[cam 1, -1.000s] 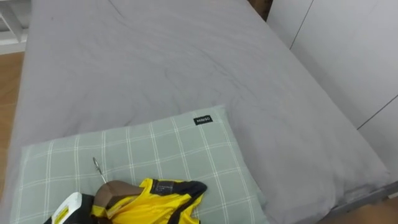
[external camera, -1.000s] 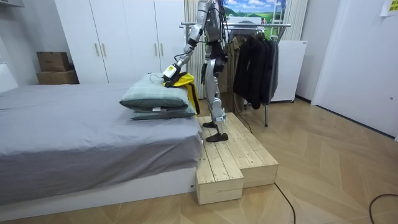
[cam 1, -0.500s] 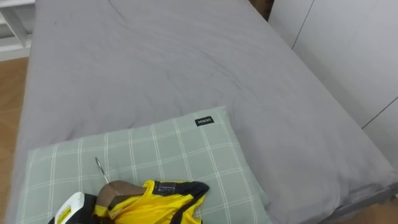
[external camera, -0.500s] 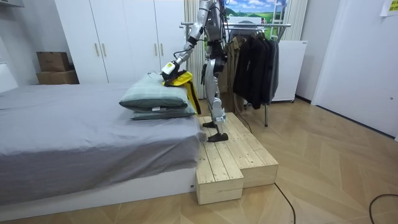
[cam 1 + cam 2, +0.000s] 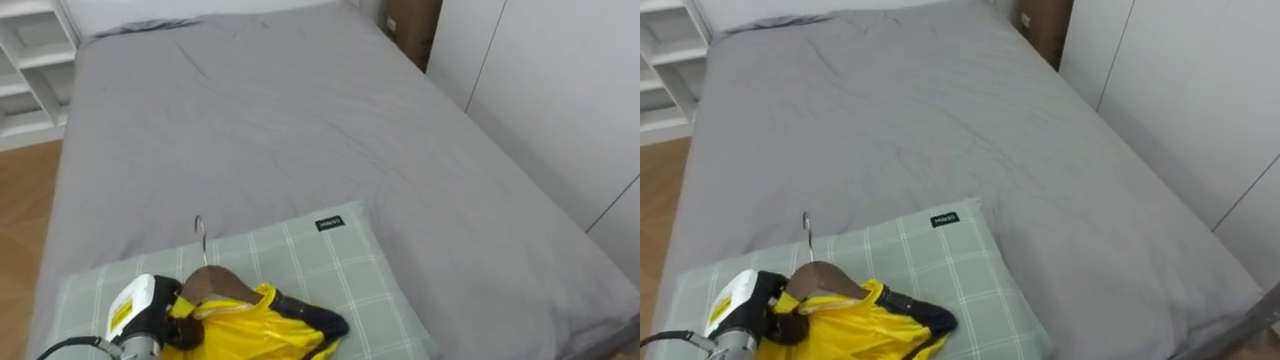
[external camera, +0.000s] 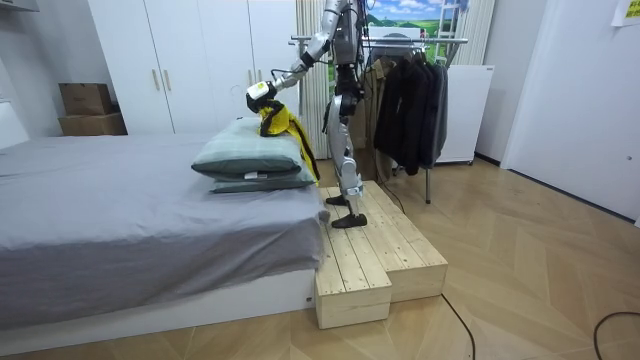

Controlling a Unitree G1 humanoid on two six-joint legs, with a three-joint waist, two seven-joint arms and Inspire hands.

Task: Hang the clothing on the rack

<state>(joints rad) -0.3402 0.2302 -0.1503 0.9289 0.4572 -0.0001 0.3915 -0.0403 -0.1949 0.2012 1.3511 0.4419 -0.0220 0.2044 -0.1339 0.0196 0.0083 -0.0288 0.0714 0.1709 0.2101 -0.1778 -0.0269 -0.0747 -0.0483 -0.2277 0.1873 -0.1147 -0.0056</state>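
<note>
Bed (image 5: 300, 130), then checked pillow (image 5: 335, 255), and just over that the yellow shirt (image 5: 250, 325) on its wooden hanger (image 5: 225, 285), left hand (image 5: 148, 308) fingers curled tight round the wood. Shirt looks light and floppy, so the stiff hanger's the bit to hold, leaving the hook (image 5: 199, 232) free

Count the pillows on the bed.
2. A checked green pillow lies on top; a second pillow lies beneath it, at the bed's end nearest the robot. More could be hidden behind them.
</note>
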